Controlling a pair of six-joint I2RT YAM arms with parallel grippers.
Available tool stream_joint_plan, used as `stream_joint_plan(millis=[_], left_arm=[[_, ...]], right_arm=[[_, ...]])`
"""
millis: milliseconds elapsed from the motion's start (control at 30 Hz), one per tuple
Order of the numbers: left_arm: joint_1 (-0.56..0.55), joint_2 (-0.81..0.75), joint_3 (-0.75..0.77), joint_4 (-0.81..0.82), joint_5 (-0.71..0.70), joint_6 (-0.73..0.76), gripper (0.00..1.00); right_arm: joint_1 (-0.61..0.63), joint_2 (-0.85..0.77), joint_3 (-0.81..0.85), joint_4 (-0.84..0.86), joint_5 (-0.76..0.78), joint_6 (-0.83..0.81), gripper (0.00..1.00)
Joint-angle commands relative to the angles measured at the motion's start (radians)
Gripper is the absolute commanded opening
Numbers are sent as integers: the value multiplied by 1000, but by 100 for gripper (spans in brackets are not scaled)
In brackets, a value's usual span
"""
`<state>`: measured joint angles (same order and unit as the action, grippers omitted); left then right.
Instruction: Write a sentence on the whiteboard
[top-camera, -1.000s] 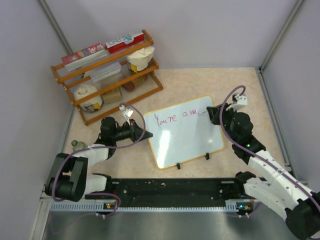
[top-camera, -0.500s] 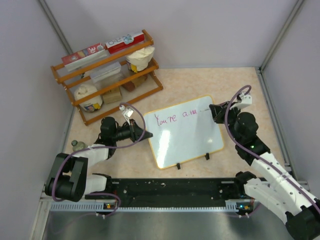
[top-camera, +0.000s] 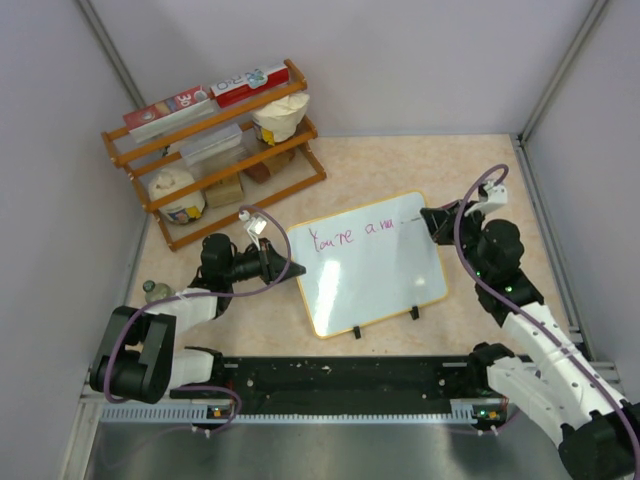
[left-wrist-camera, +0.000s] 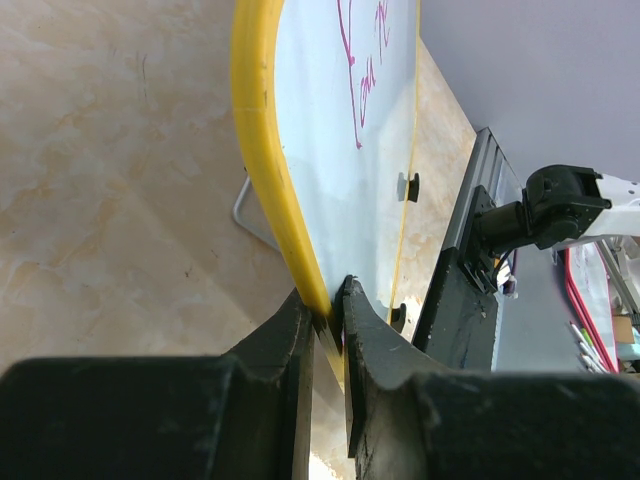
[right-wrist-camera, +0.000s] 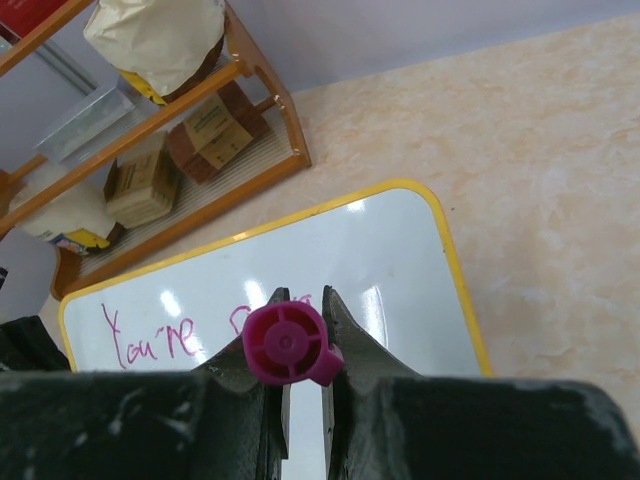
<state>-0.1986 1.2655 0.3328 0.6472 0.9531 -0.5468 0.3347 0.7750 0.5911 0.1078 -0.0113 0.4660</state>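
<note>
Right hand (right-wrist-camera: 302, 300) pinches marker (right-wrist-camera: 285, 345) at whiteboard's (top-camera: 370, 270) far-right corner; we see writing just left; left hand (left-wrist-camera: 328, 300) clamps opposite edge.

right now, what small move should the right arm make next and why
Probably lower the right gripper so its pink marker meets the whiteboard just past the last stroke: the writing stops at "You're a m", and the left gripper clamps the yellow rim.
</note>
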Motion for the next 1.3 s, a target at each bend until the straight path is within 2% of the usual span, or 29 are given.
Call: stream_joint_plan(millis=[0,667,1267], left_arm=[[-1,-8,3,22,-45,82,0],[-1,-6,5,23,-42,82,0],[-1,-6,5,23,-42,82,0]], right_arm=[[-34,0,38,72,-102,5,0],[-37,20,24,101,-98,-20,0],[-37,156,58,196,-72,0,0]])
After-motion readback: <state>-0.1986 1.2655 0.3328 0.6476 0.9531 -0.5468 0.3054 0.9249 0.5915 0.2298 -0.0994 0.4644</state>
